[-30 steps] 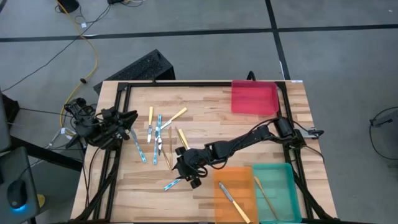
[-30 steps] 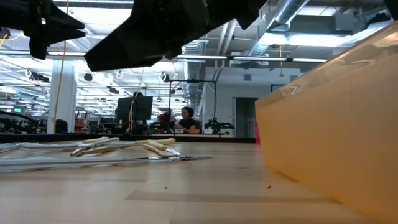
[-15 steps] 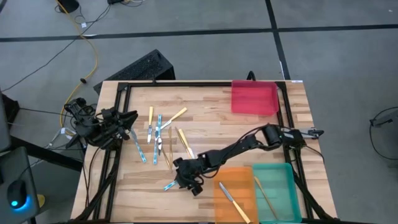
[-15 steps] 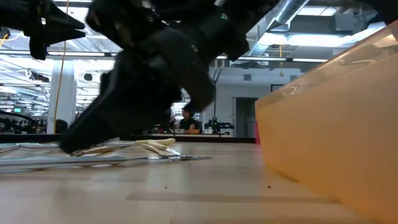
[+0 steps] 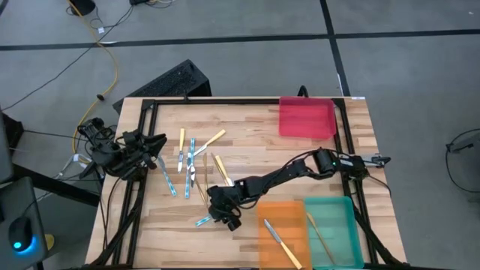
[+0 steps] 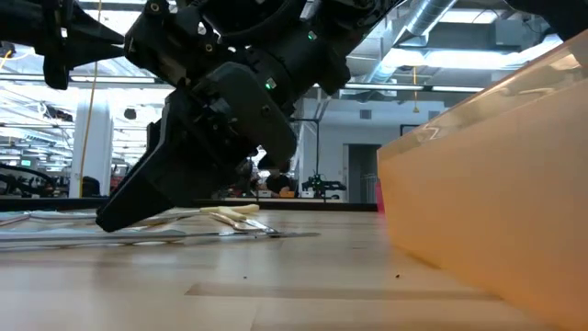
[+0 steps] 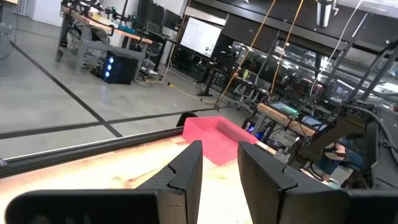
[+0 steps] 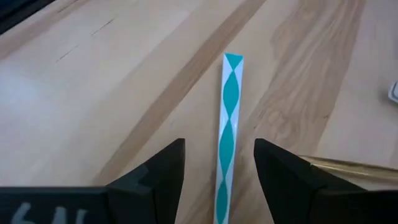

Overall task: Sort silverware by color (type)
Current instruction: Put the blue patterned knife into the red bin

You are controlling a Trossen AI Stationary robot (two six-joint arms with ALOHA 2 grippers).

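Wooden table (image 5: 255, 154) (lab behind) bears scattered silverware (image 5: 191, 161).

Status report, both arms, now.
Right gripper open, straddling the blue-and-white patterned utensil handle on the wooden table, not gripped. Left gripper parked at the table's left edge. Nothing blocking.

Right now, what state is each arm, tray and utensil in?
Right gripper: fingers open, straddling the blue-handled utensil lying flat on the table, not gripped.
Left gripper: parked at the table's left edge, holding nothing.
Orange tray: holds one yellow-handled utensil.
Teal tray: holds one gold-coloured utensil.
Red tray: nothing visible inside.
Unsorted utensils: lying loose on the table.
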